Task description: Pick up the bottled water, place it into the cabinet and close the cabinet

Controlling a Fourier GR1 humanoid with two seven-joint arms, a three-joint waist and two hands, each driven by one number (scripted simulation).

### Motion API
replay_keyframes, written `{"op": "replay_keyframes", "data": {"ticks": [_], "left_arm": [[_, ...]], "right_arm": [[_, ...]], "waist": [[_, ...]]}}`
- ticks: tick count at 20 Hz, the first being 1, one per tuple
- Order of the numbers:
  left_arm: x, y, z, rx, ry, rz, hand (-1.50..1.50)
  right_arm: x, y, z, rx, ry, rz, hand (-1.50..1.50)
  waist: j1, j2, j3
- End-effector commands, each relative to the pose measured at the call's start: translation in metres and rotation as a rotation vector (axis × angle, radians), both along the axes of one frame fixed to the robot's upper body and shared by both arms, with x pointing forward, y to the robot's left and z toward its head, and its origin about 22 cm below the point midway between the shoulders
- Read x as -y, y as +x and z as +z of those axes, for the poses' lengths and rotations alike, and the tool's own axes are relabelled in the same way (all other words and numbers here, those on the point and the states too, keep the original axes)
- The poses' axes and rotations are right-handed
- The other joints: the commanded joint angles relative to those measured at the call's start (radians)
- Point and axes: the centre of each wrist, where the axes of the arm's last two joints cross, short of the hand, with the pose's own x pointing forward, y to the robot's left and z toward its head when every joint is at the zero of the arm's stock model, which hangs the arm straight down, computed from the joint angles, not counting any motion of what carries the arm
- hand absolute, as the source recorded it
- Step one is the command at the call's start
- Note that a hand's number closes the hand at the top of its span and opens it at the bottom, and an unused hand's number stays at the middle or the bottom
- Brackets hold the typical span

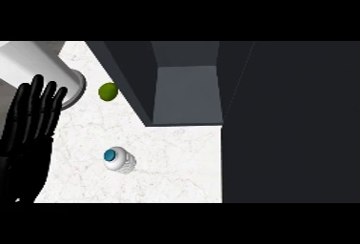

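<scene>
Seen steeply from above on a white marbled counter (179,164): one bottled water (118,159), standing upright, blue cap facing up, ribbed clear body flaring out below it. Placed on open stone left of centre, in front of the cabinet's opening and not inside it, well apart from the left hand (28,128) and touching no other object. One cabinet (184,90), dark grey, standing open at the top of the view, with a paler grey inner surface showing between its two side walls. Right of that opening, one broad dark panel (295,119) filling the whole right side of the view down to the lower edge; whether door or cabinet side, impossible to tell. One lime (107,91), round and green, lying on the counter just beside the cabinet's left wall, farther back than the bottled water and well apart from it. One white cylinder (35,63) slanting in from the top left corner, its grey-rimmed round end near the lime without touching; kind of object unclear. One hand in view: the left hand, black, at the left edge, fingers straight, slightly spread and pointing up, holding nothing. Fingertips (36,86) overlapping the white cylinder; contact or gap, impossible to tell. Palm and forearm over the counter's left border.
</scene>
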Motion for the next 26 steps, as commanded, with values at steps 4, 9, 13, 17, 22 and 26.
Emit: {"op": "replay_keyframes", "data": {"ticks": [4,9,13,17,22,26], "left_arm": [[-0.009,0.006,-0.009,-0.007,-0.009,-0.089,-1.50],[-0.019,0.011,-0.011,-0.216,-0.147,-0.162,-1.50],[-0.026,-0.014,-0.009,-0.255,-0.176,-0.152,-1.50],[-0.045,-0.021,0.008,-0.279,-0.135,-0.113,-1.50],[-0.047,-0.026,0.005,-0.344,-0.055,-0.052,-1.50],[-0.066,-0.036,-0.020,-0.389,-0.074,-0.030,-1.50]], "right_arm": [[0.009,-0.038,0.000,-0.018,0.029,0.002,-1.50],[-0.008,-0.045,-0.005,-0.153,0.064,0.299,-1.50],[-0.013,-0.094,0.011,-0.166,0.083,0.333,-1.50],[-0.022,-0.107,0.022,-0.167,0.067,0.312,-1.50],[-0.015,-0.122,0.023,-0.165,0.073,0.326,-1.50],[-0.016,-0.137,0.029,-0.176,0.065,0.324,-1.50]], "waist": [[0.001,0.016,-0.037],[0.001,0.015,-0.036],[0.002,0.012,-0.036],[0.008,0.016,-0.037],[0.000,0.015,-0.036],[0.002,0.014,-0.037]]}}
